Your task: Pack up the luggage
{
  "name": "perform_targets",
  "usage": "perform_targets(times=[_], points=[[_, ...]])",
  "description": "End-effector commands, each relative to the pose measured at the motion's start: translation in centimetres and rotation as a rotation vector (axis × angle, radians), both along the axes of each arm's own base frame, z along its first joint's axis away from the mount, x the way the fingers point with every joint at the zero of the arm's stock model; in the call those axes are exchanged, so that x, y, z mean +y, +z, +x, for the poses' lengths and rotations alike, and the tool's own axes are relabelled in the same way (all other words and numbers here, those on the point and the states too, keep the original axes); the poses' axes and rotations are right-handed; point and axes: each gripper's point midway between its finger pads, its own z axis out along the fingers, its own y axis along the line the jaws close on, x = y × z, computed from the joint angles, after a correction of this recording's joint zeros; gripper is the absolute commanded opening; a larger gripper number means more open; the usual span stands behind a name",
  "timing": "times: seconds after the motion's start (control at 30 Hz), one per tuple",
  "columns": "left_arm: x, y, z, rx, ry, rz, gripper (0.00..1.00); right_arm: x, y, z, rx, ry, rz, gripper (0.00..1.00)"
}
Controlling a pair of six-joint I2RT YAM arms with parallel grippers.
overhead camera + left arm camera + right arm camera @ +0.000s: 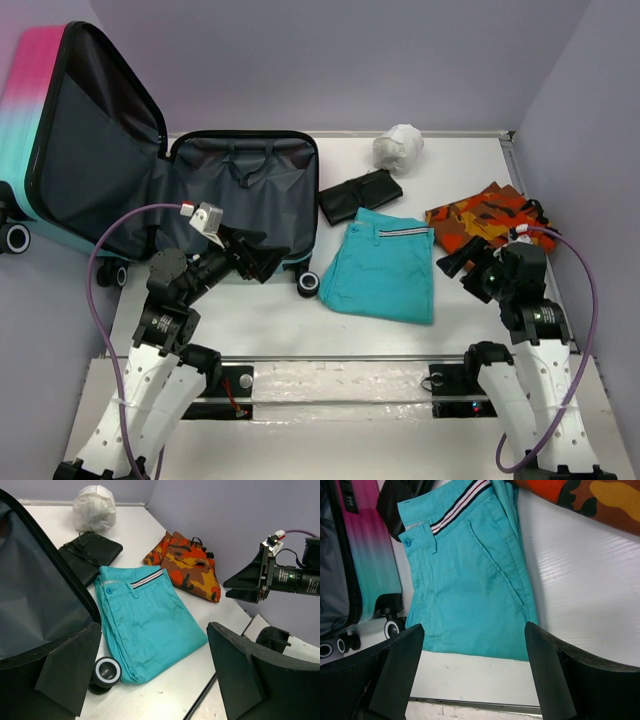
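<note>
Left fingers (67, 677) are hanging wide apart, empty, beside the open luggage (240, 190); right fingers (395, 667), likewise spread, are hovering beside folded teal pants (470, 580).

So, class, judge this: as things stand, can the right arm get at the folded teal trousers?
Probably yes. The right arm sits just beside the teal trousers, its jaws open and facing them, with nothing lying between. The orange camouflage garment lies farther back, out of that path.
</note>
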Motion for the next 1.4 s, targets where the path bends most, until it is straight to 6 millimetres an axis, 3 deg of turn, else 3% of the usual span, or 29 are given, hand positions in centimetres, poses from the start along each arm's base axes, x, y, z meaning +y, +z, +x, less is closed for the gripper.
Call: perform_targets(times=[0.0,0.03,0.33,0.37,0.57,0.8,0.97,1.0,1.07,1.27,1.3,1.37], points=[[-0.3,3.2,-1.1,-0.104,-0.037,-0.013,0.99,0.0,-0.9,1.0,0.017,-0.045,0.048,0.88],[-0.2,3.2,-1.1,-0.107,-0.035,-0.013,0.99,0.5,-2.1,1.0,0.048,-0.03,0.07,0.88],[-0.6,3.0,-1.4,-0.102,-0.055,-0.009,0.99,0.1,-6.8,2.3,0.141,-0.078,0.082,0.88],[-0.6,3.0,-1.4,-0.1,-0.055,-0.013,0.99,0.1,-8.2,2.1,0.182,-0.082,0.083,0.88],[-1.3,2.7,-1.5,-0.071,-0.082,-0.043,0.95,0.9,-10.2,2.9,0.194,-0.037,0.105,0.89],[-2.6,2.0,-1.5,-0.015,-0.155,-0.062,0.87,2.9,-13.0,2.4,0.262,0.069,0.182,0.89],[-3.1,3.1,-1.3,-0.025,-0.157,-0.068,0.86,3.8,-14.2,2.4,0.273,0.103,0.218,0.87],[-3.3,3.6,-1.3,-0.03,-0.16,-0.072,0.85,4.0,-14.3,2.5,0.278,0.102,0.231,0.85],[-4.1,3.6,-1.3,-0.015,-0.171,-0.075,0.84,4.3,-14.3,2.9,0.27,0.101,0.255,0.72],[-7.1,1.5,-1.3,0.071,-0.226,-0.038,0.78,4.7,-15.0,3.6,0.287,0.126,0.272,0.63],[-8.0,1.5,-2.0,0.076,-0.256,-0.033,0.77,4.7,-15.2,3.7,0.291,0.122,0.273,0.6],[-9.7,0.9,-2.3,0.094,-0.254,-0.009,0.76,4.6,-15.5,4.0,0.295,0.117,0.274,0.47]])
